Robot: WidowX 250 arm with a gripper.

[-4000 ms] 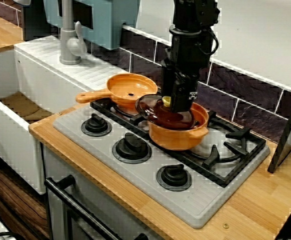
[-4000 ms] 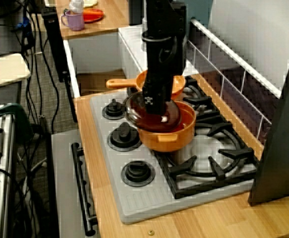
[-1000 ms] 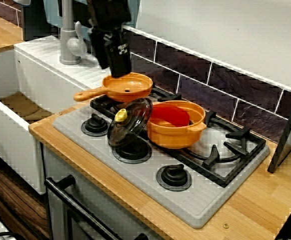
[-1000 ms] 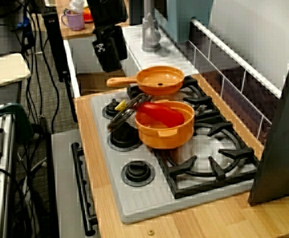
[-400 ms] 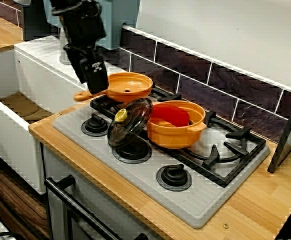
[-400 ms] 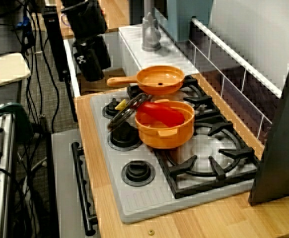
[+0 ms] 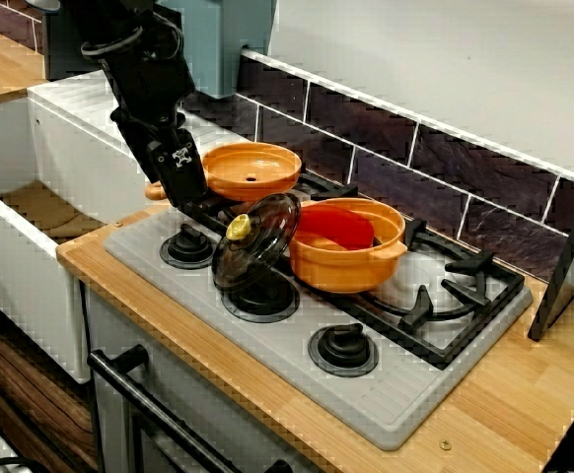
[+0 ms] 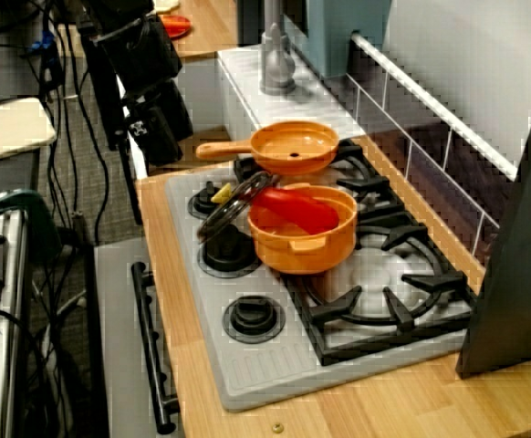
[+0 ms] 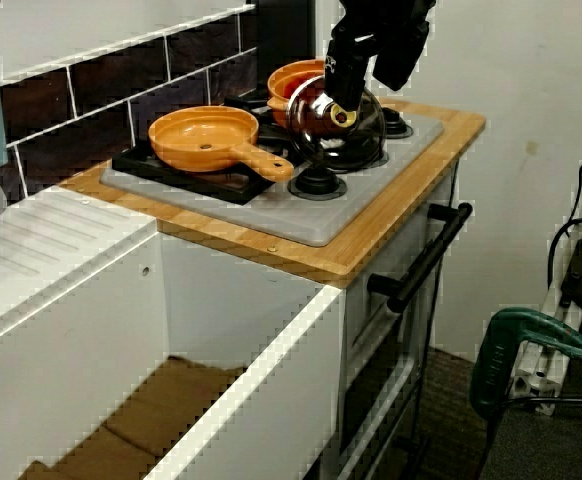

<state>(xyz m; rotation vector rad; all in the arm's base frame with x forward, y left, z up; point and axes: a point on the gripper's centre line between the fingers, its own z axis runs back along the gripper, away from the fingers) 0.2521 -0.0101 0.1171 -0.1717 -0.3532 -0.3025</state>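
Observation:
My black gripper (image 7: 188, 189) hangs empty at the stove's front left corner, just in front of the orange frying pan's handle (image 7: 155, 191) and hiding part of it. In the view from the sink side the gripper (image 9: 366, 95) shows two fingers apart, so it is open. The orange frying pan (image 7: 253, 168) sits on the back left burner. A dark glass lid (image 7: 257, 241) with a yellow knob leans tilted against the orange pot (image 7: 350, 258), which holds something red (image 7: 336, 229). In the view along the counter the gripper (image 8: 167, 151) is left of the stove, apart from the lid (image 8: 233, 205).
The grey stove (image 7: 267, 345) has three black knobs (image 7: 342, 347) along its front. A white sink (image 7: 31, 246) and grey tap (image 8: 275, 64) lie to the left. A dark stand (image 7: 568, 266) leans at the right. Cables and a green tool (image 8: 24, 214) sit below the counter.
Four seconds ago the gripper was at the lid over the pot. The lid now leans against the pot's side, and the gripper has moved left to the pan handle.

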